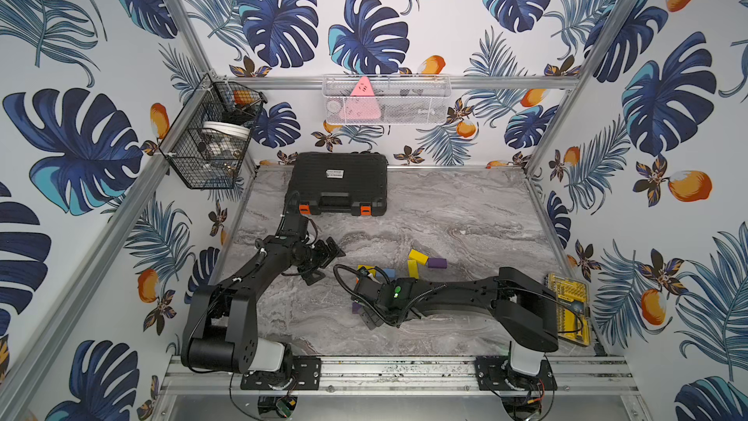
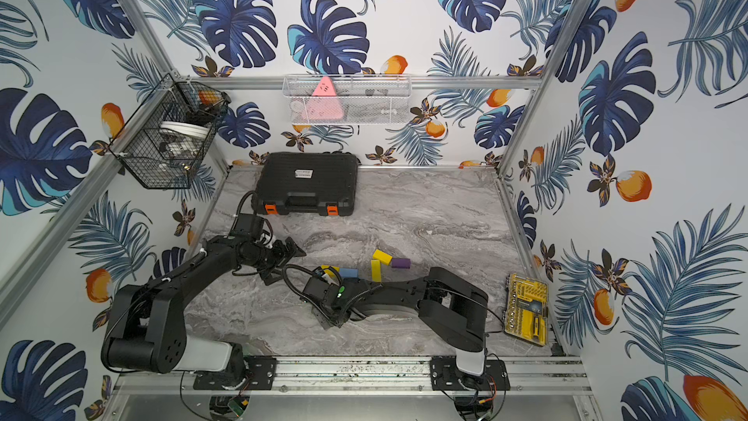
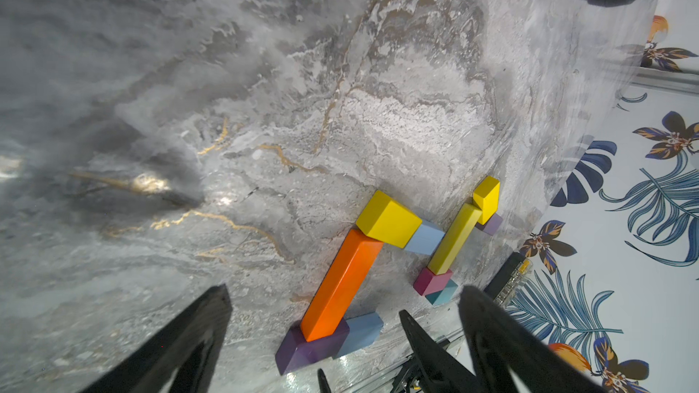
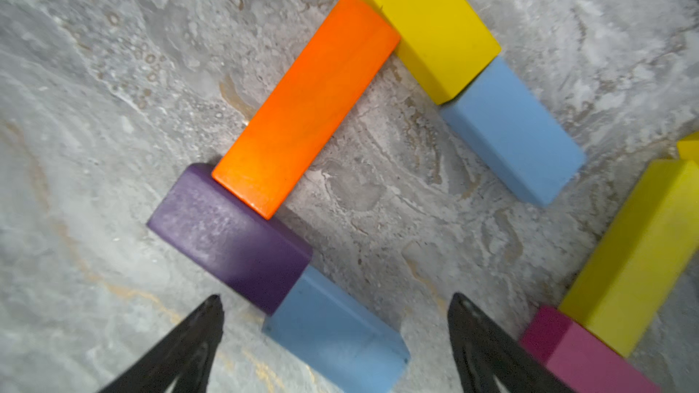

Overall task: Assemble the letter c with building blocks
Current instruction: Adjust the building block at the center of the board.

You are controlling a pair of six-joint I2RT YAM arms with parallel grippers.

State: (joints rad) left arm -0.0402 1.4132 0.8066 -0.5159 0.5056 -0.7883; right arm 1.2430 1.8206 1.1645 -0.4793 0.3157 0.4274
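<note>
In the right wrist view, building blocks lie flat in a C: a long orange block (image 4: pixel 306 103), yellow (image 4: pixel 427 28) and light blue (image 4: pixel 514 130) blocks at one end, purple (image 4: pixel 230 236) and light blue (image 4: pixel 336 334) blocks at the other. My right gripper (image 4: pixel 336 298) hangs open just over that last light blue block, with a finger on either side and not touching it. Beside the C lie a long yellow block (image 4: pixel 635 255) and a magenta one (image 4: pixel 582 353). My left gripper (image 1: pixel 328 263) is open and empty, left of the blocks. The right arm hides most of the C in both top views.
A big black case (image 1: pixel 338 184) stands at the back left of the marble table. A yellow bit set (image 1: pixel 568 305) lies along the right edge. Loose yellow (image 1: pixel 417 256) and purple (image 1: pixel 437 263) blocks lie behind the right arm. Two wire baskets hang on the walls.
</note>
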